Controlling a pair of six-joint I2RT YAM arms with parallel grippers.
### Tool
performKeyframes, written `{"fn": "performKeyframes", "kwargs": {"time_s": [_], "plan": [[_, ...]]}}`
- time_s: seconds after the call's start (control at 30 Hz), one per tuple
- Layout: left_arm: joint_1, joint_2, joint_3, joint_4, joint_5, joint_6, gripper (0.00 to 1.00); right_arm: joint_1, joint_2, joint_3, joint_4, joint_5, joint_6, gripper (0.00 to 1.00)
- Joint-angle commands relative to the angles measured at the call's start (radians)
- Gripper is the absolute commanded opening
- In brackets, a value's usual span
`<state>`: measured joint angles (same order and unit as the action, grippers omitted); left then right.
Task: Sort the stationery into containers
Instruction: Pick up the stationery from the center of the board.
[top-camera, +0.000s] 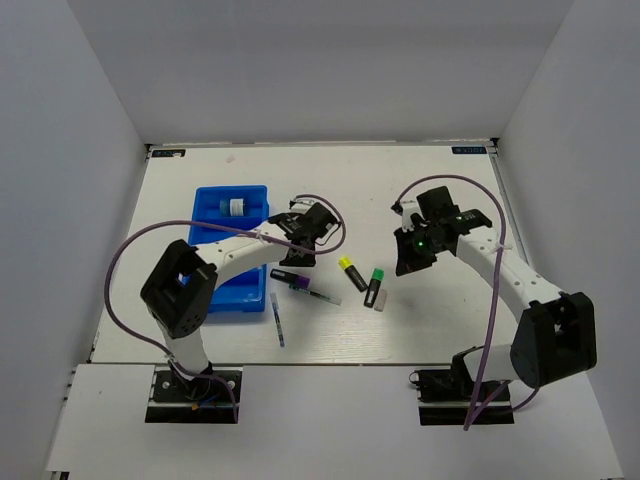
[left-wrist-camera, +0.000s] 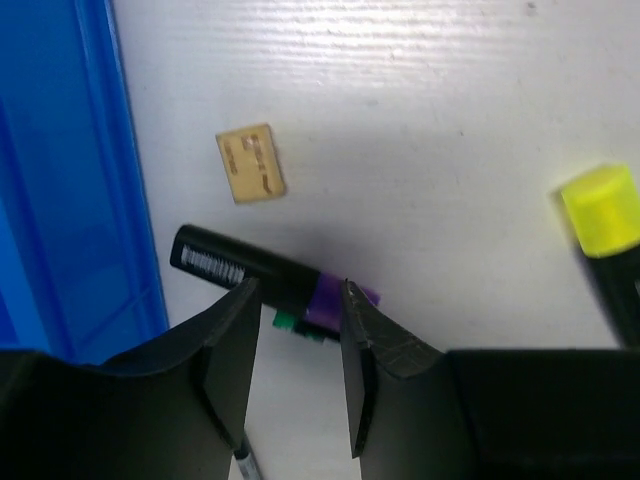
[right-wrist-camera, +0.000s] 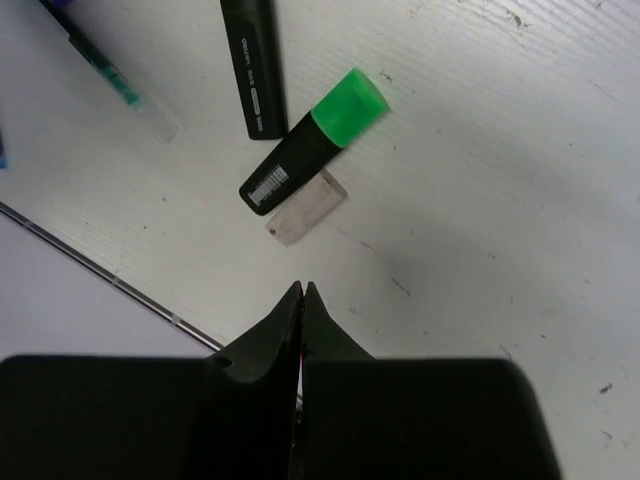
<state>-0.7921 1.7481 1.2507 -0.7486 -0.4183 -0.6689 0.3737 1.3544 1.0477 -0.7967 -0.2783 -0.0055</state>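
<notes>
Left gripper (top-camera: 298, 255) hangs beside the blue tray (top-camera: 200, 215), where we see the round pot (top-camera: 233, 207) in the far compartment; white walls (top-camera: 300, 70) ring the table (top-camera: 400, 170). Left wrist: its fingers (left-wrist-camera: 235, 340) half apart above the purple-tipped marker (left-wrist-camera: 290, 280). Right wrist: right gripper (right-wrist-camera: 302, 292) pinched shut, empty, near the eraser (right-wrist-camera: 308, 207)

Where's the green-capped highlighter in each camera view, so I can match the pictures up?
Top view: the green-capped highlighter lies right of centre, just right of the yellow-capped highlighter.
Left wrist view: not in it.
Right wrist view: upper middle, cap pointing up-right.
Shared landmark: the pale eraser beside its black end, in the top and right wrist views.
</notes>
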Motion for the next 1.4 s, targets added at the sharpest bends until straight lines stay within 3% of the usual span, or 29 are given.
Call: {"fn": "performKeyframes", "kwargs": {"time_s": [0.0,0.37,0.8,1.0,1.17,1.23,1.3,1.33,1.37], "plan": [[-0.001,0.020,0.058,0.011,-0.103,-0.031,0.48,-0.033,-0.012,-0.050,0.108,-0.077,0.013,0.00],[0.034,0.093,0.021,0.061,-0.152,-0.029,0.59,-0.101,-0.028,-0.052,0.094,-0.173,0.013,0.05],[0.085,0.146,-0.046,0.181,-0.119,-0.021,0.59,-0.157,-0.021,-0.063,0.090,-0.245,-0.021,0.07],[0.102,0.162,-0.094,0.254,-0.089,-0.011,0.48,-0.180,-0.014,-0.064,0.086,-0.277,-0.017,0.07],[0.102,0.145,-0.122,0.270,-0.039,-0.009,0.21,-0.196,-0.015,-0.067,0.085,-0.283,-0.019,0.07],[0.090,0.104,-0.123,0.282,-0.028,0.008,0.17,-0.200,-0.014,-0.066,0.086,-0.283,-0.019,0.08],[0.080,0.079,-0.097,0.278,-0.019,0.020,0.16,-0.205,-0.015,-0.066,0.086,-0.288,-0.028,0.22],[0.076,0.027,-0.091,0.263,-0.017,0.038,0.16,-0.208,-0.011,-0.066,0.085,-0.295,-0.030,0.52],[0.074,-0.029,-0.045,0.247,-0.011,0.064,0.16,-0.211,-0.006,-0.066,0.077,-0.305,-0.046,0.68]]}}
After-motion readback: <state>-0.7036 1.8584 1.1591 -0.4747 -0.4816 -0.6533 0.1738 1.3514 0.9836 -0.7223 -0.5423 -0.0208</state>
